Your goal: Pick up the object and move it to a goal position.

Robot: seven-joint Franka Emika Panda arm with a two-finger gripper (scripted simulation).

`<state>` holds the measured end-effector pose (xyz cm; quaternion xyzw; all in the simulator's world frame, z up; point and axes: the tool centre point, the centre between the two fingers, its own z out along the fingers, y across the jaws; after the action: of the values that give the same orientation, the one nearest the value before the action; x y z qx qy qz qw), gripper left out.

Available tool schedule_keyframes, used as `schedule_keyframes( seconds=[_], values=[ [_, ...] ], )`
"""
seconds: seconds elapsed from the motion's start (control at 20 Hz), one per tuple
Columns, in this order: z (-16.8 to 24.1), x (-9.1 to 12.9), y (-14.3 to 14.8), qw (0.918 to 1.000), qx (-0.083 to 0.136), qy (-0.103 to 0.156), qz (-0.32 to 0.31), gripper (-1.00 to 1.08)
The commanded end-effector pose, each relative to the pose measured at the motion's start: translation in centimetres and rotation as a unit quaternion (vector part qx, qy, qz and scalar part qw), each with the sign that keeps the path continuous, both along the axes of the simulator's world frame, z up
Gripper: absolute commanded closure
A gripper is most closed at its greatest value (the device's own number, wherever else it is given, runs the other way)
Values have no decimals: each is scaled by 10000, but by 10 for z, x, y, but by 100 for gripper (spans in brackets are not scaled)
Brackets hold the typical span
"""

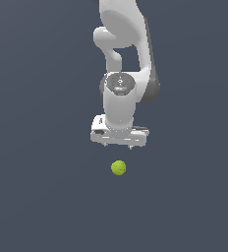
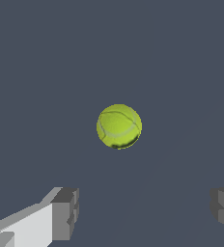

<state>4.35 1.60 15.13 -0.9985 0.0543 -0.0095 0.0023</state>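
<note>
Hand point(image 1: 118, 145) hangs under the white arm point(image 1: 126, 54), pointing straight down, fingers spread wide, nothing between them. Wrist view confirms: two grey pads point(image 2: 65, 212) sit far apart w/ bare floor in the gap. Not touching anything.

Key relation: ball point(image 1: 118, 168) lies below the hand and looks slightly nearer the camera in the exterior view, roughly on the hand's centre line left-to-right. Clear gap between fingertips and ball; apart, no contact. In wrist view the ball point(image 2: 119, 126) sits ahead of the finger line, not yet between the pads, left of the middle of the span between them. So the coming move looks like mostly a descent plus a small shift toward the ball, so the pads bracket it.

Ball itself: yellow-green, faint curved seams, round, so no long axis; any grasp angle should serve. Noticeably narrower than the finger spread, so the opening seems ample. Appears to rest on the dark grey counter point(image 1: 32, 206); surface is flat, uniform, hard to judge height from the exterior view alone.

Surroundings: nothing else seen on the counter in either view. No obstacle between hand and ball. No goal marker visible in these views; goal spot can't be placed.

Risk, as judged: ball may roll if one pad touches first; centring before closing matters. Task at early stage: approach, grasp not yet made.
</note>
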Motion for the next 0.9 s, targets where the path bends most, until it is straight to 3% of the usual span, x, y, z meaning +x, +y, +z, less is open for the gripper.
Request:
schedule_keyframes(
  seconds=[0.0,0.4,0.85],
  values=[
    [-12,11,1,9997,6,24,-261,-92],
    [-46,36,4,9956,2,78,-934,-92],
    [-60,45,6,9928,-6,97,-1190,-92]
  ],
)
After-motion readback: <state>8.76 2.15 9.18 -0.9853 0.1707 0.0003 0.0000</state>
